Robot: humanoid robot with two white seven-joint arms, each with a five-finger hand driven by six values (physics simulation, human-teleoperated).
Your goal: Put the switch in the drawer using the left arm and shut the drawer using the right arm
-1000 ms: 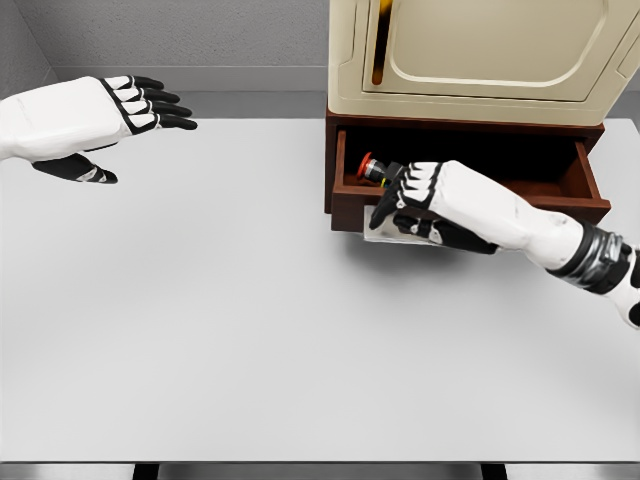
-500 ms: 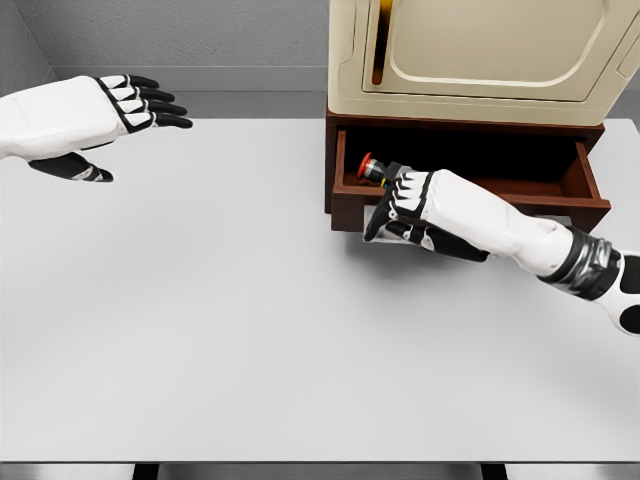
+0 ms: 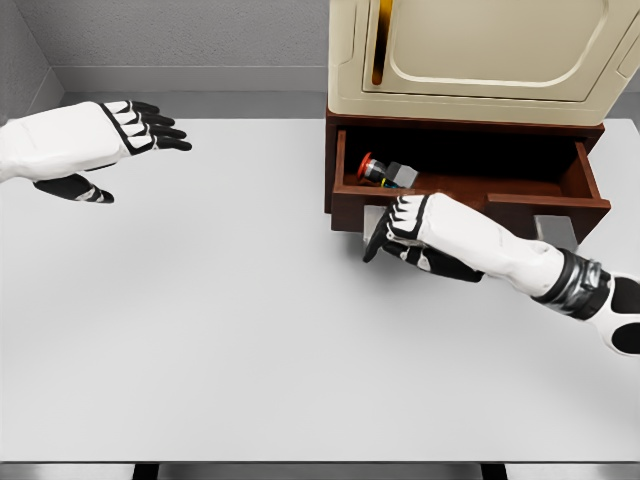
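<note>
The switch (image 3: 382, 170), a small grey block with a red button, lies inside the open brown drawer (image 3: 470, 199) at its left end. My right hand (image 3: 400, 232) rests against the drawer's front panel, fingers (image 3: 378, 240) curled down over its lower edge, holding nothing. My left hand (image 3: 130, 127) hovers far off at the upper left above the table, fingers spread and empty.
A cream cabinet (image 3: 480, 50) with a door sits on top of the drawer unit at the back right. The white table (image 3: 220, 330) stretches across the view; its front edge runs along the bottom.
My right hand has slid down from the drawer's top edge to its front panel, uncovering the switch. My left hand has drifted slightly lower.
</note>
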